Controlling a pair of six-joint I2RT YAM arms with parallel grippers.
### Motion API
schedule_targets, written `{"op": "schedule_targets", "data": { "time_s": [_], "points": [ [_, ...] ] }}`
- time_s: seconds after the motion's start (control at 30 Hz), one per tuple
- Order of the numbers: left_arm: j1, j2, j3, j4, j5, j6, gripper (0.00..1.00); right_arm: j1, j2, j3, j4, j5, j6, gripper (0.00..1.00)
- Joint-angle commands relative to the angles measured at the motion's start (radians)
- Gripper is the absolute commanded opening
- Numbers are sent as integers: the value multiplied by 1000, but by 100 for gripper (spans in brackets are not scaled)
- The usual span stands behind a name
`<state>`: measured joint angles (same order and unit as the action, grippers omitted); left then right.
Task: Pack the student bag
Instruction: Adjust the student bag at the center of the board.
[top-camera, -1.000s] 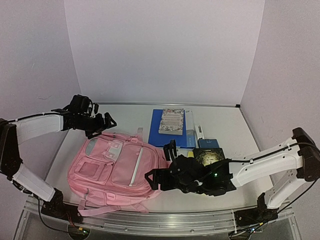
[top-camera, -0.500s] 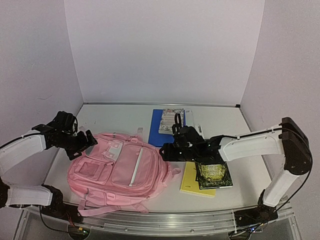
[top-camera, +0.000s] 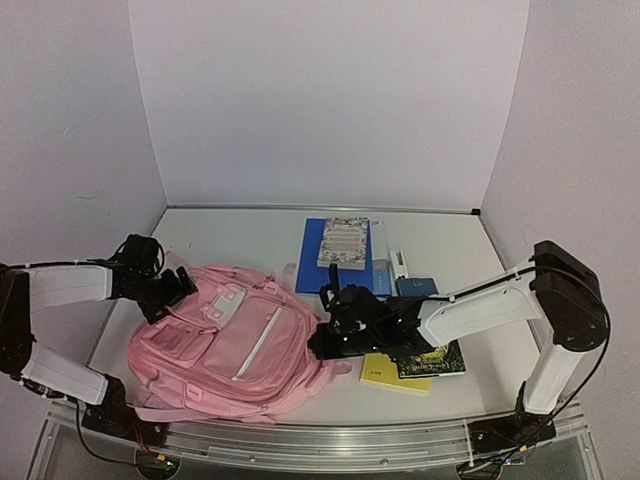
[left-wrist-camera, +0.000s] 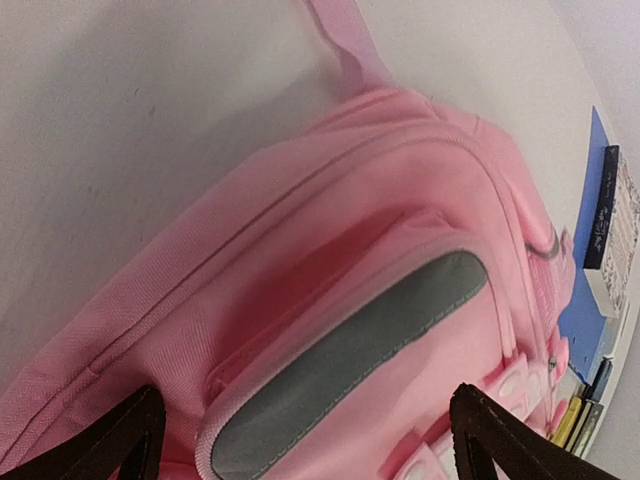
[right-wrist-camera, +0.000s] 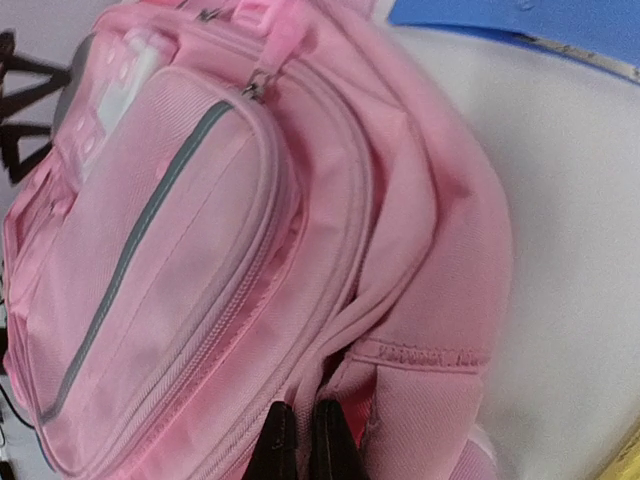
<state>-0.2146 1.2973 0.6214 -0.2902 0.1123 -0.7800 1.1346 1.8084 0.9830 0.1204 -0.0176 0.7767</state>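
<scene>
The soft pink fabric backpack (top-camera: 235, 340) lay left-centre on the white table (top-camera: 230, 235). The right gripper (right-wrist-camera: 300, 440) pinched its side fabric, jaws shut; the left gripper (left-wrist-camera: 305, 410) hung wide open above it.

Top view high, facing down; wrist views close, apparently oblique; all share bag (top-camera: 240, 345)

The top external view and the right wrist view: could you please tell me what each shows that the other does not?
Only the top external view shows both whole arms, a floral book lying on the folder, and a dark book beside the right arm. Only the right wrist view shows, close up, the right gripper shut on the side seam of the student bag, plus its zip pulls. Both show the pink bag and the blue folder.
</scene>
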Motion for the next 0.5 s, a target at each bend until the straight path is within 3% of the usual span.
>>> {"op": "schedule_targets", "data": {
  "time_s": [0.0,0.2,0.27,0.4,0.47],
  "points": [
    [56,141,66,174,52,81,100,144,50,36,81,-107,75,0],
    [83,306,253,222,121,235,100,235,38,83,96,-101,103,4],
    [83,316,324,198,134,288,100,235,-9,77,87,-64,102,12],
    [82,255,411,121,150,375,100,222,-108,82,-11,59,41,48],
    [80,211,429,75,179,395,100,189,-139,87,-49,79,4,55]
  ]
}}
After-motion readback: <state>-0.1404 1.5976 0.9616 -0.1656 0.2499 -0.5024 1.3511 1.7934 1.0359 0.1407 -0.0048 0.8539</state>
